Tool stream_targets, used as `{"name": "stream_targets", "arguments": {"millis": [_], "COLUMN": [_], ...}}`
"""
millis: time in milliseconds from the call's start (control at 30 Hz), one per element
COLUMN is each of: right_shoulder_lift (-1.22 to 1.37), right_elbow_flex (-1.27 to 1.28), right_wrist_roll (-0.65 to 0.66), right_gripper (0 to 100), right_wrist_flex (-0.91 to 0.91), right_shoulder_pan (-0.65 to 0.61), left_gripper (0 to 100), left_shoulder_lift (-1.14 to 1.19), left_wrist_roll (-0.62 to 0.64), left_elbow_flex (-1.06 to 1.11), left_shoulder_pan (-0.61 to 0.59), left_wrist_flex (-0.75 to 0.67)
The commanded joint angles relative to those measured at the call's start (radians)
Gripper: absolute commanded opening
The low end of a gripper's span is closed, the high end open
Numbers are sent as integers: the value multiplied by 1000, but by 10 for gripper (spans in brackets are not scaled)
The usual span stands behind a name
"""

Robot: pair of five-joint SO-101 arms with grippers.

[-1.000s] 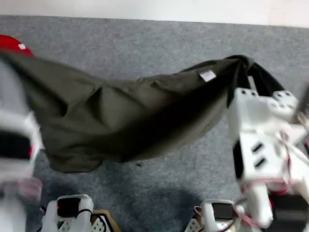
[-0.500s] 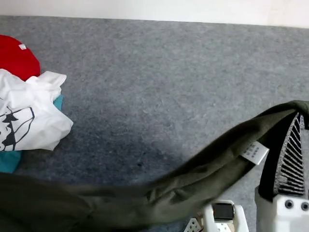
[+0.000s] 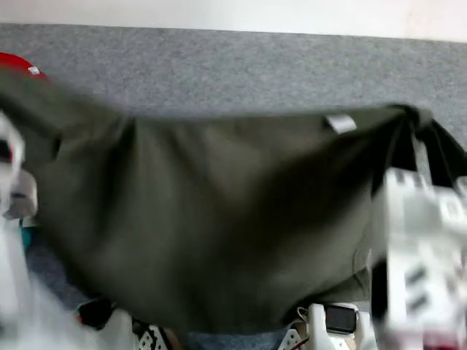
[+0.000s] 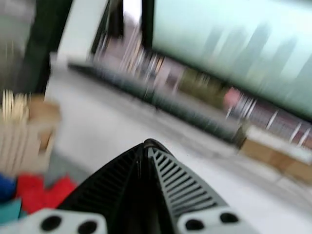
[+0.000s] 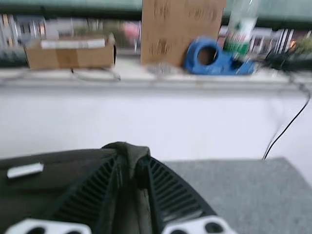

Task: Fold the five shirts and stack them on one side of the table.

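Fingers (image 5: 168, 187) of the right gripper (image 5: 130, 159) are closed on a bunched fold of the olive shirt (image 5: 127, 148). The cloth bulges out just past the fingertips. A white tag (image 5: 24, 169) lies on the shirt beside the gripper, and the grey table mat (image 5: 234, 185) shows beyond it.

Fingers (image 4: 178, 180) of the left gripper (image 4: 146, 145) are pressed together, tip to tip. The wrist view does not show clearly what is between them. A red shirt (image 4: 41, 192) and a strip of teal cloth (image 4: 9, 210) lie on the table past this gripper.

In the high view the olive shirt (image 3: 219, 219) hangs spread across the middle of the frame, lifted off the grey table mat (image 3: 241, 65):
- Its top edge runs nearly level from the upper left to the upper right.
- The white tag (image 3: 341, 122) sits near the upper right corner of the cloth.
- The right end is gathered at the right arm (image 3: 419, 248), in the upper right of the frame.
- The left end rises to the left arm (image 3: 13, 182), at the left edge.
- The body of the cloth sags toward the bottom centre.

The red shirt (image 3: 18, 64) shows at the upper left edge, partly behind the olive shirt.
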Motion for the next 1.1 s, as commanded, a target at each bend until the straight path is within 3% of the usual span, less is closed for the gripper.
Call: {"name": "stream_targets", "arguments": {"millis": [0, 267, 500, 700, 1067], "right_shoulder_lift": [67, 285, 556, 763, 1090], "right_elbow_flex": [194, 535, 561, 492, 173], "right_wrist_roll": [2, 2, 2, 9, 5], "right_gripper": [5, 5, 5, 5, 5], "right_wrist_flex": [-214, -725, -1087, -1331, -1340], "right_shoulder_pan": [18, -10, -42, -50, -48], "left_gripper": [7, 7, 7, 7, 7], "left_shoulder_lift": [183, 461, 737, 1050, 1577], "left_wrist_roll": [9, 5, 6, 5, 0], "left_elbow_flex": [87, 208, 111, -248, -977], "left_shoulder_pan": [36, 150, 203, 214, 246], "left_wrist_flex": [-127, -423, -559, -559, -304]}}
